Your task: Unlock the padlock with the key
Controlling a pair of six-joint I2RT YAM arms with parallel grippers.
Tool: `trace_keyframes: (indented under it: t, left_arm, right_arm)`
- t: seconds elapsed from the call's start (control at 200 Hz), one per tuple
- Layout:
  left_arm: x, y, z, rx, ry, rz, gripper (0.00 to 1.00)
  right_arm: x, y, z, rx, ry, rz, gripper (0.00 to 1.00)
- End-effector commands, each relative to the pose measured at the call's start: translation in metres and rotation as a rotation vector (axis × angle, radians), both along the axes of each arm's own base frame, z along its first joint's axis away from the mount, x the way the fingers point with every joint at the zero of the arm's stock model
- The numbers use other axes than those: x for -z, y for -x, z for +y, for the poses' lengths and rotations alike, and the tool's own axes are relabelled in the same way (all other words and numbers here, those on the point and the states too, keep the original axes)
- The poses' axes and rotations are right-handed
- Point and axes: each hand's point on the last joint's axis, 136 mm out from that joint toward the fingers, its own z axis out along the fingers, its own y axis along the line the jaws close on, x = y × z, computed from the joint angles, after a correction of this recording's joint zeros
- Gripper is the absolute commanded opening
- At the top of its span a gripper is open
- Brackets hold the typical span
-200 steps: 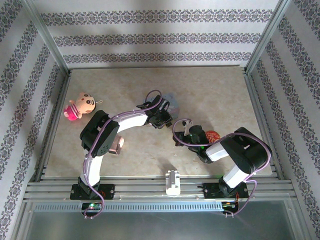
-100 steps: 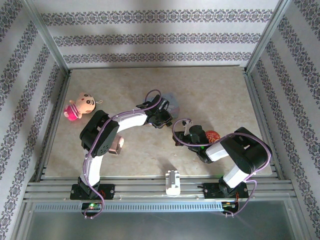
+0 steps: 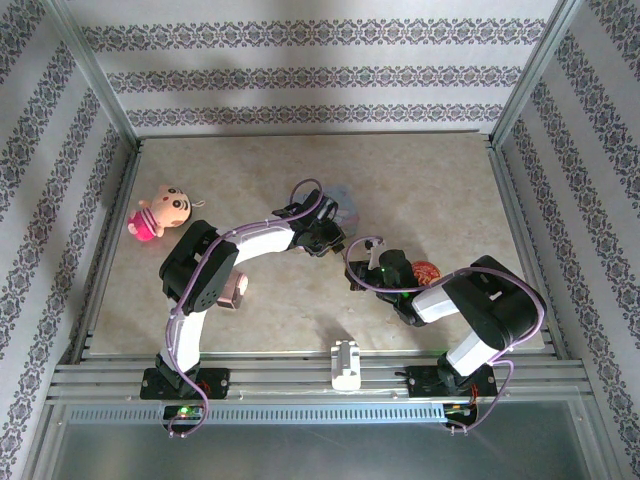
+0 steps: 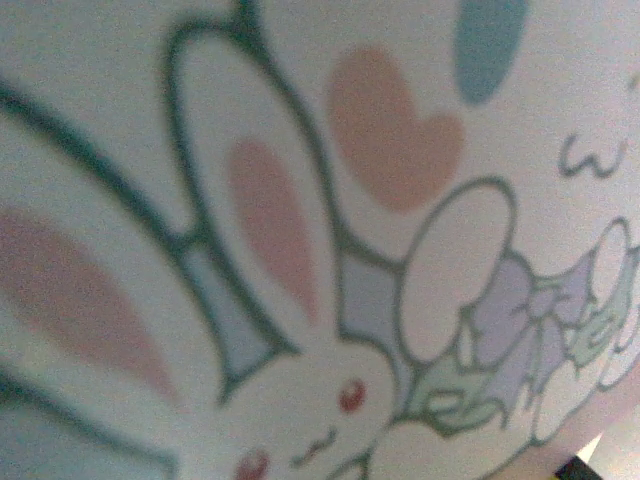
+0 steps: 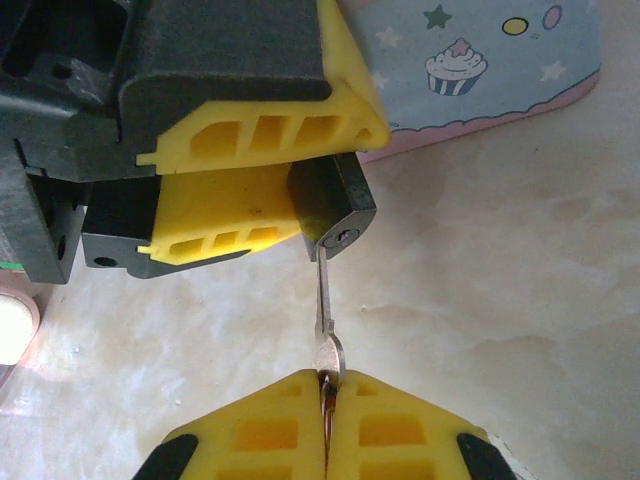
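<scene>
Since the frame one second back, I note the right wrist has edged slightly toward the left arm. The left arm has kept its pose.

Left edge of the worktop (image 3: 430, 180): a small doll (image 3: 155, 212) lies here, well apart from both arms.

Middle of the worktop: the left jaws, with yellow fingers (image 5: 250, 135), are clenched on the padlock (image 5: 330, 205). The padlock is gripped by its dark body, and its keyhole face points at the right arm. It is held just beside the pink-rimmed edge of the pale-blue tin (image 5: 470, 70). In the left wrist view the tin's rabbit print shows blurred and very close.

The key (image 5: 325, 300) stands in line with the padlock, its tip meeting the keyhole. I cannot tell how far it is seated.

The right jaws are clenched on the key's head, with the fingertips (image 5: 390, 425) pressed together around it.

Right of the jaws: a small red object (image 3: 425, 270) lies beside the right arm.

Near edge: a white block (image 3: 345, 365) rests on the rail between the arm bases.
</scene>
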Motion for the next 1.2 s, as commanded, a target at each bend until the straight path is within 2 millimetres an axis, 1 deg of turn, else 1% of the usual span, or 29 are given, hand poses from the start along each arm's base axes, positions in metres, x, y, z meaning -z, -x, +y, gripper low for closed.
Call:
trace_keyframes:
  t: [0.0,0.32,0.435,0.72,1.194]
  left_arm:
    - [0.0117,0.0111,0.0013,-0.008,0.044,0.097,0.10]
    - [0.0071,0.0112,-0.0010,0.000,0.059,0.092,0.10]
    - [0.0063,0.0116,-0.0020,0.003,0.064,0.092,0.10]
    - [0.0042,0.0113,-0.0014,0.002,0.069,0.089,0.10]
    - [0.0096,0.0144,-0.0013,0.004,0.072,0.104,0.10]
  right_arm:
    - [-0.0127,-0.0069,0.0023,0.000,-0.014,-0.049,0.00]
    - [-0.0077,-0.0095,0.0044,-0.002,-0.016,-0.035,0.00]
    - [-0.0050,-0.0088,0.0024,0.005,-0.013,-0.028,0.00]
    - [-0.0060,-0.0083,-0.0025,0.016,-0.013,-0.033,0.00]
    - [-0.0083,-0.0142,-0.0003,0.017,-0.017,-0.041,0.00]
